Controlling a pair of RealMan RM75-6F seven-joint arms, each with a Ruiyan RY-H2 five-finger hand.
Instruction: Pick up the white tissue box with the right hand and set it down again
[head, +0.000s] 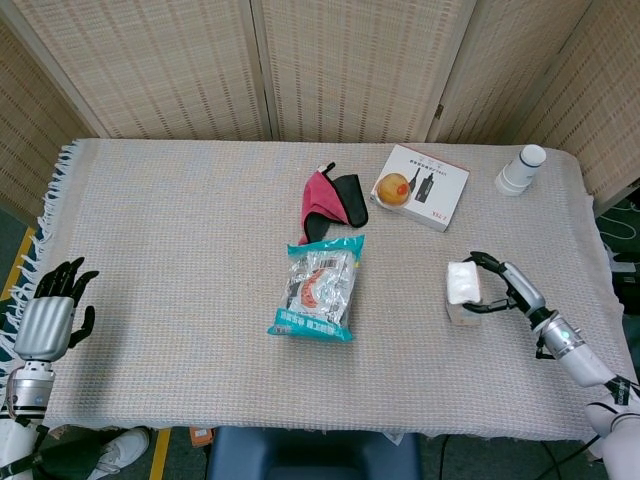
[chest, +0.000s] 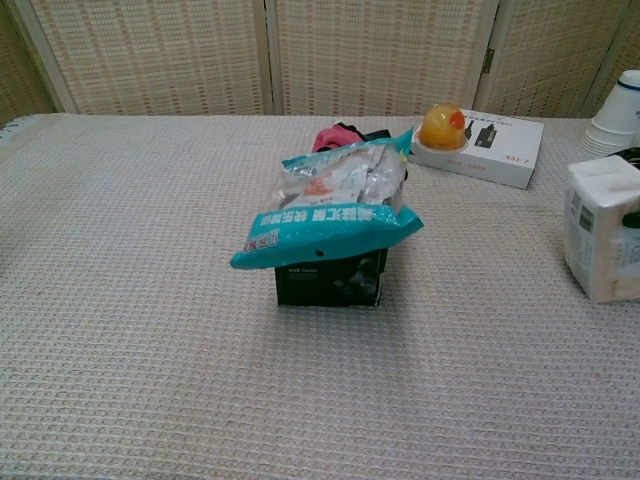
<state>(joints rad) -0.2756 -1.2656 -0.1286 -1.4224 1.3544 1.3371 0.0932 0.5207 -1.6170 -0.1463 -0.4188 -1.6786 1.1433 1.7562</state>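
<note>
The white tissue box (head: 461, 290) stands at the right side of the table, upright, and its base looks level with the cloth. My right hand (head: 499, 285) grips it from the right, with dark fingers wrapped around its back and front. In the chest view the tissue box (chest: 603, 243) is cut by the right edge, and only dark fingertips (chest: 631, 218) of that hand show. My left hand (head: 47, 316) hangs off the table's left front corner, fingers apart and holding nothing.
A teal snack bag (head: 318, 290) lies on a small black box (chest: 330, 281) at the table's middle. Behind it lie a red and black cloth (head: 329, 199) and a white carton with an orange ball (head: 420, 185). A white cup (head: 521, 169) stands at the far right.
</note>
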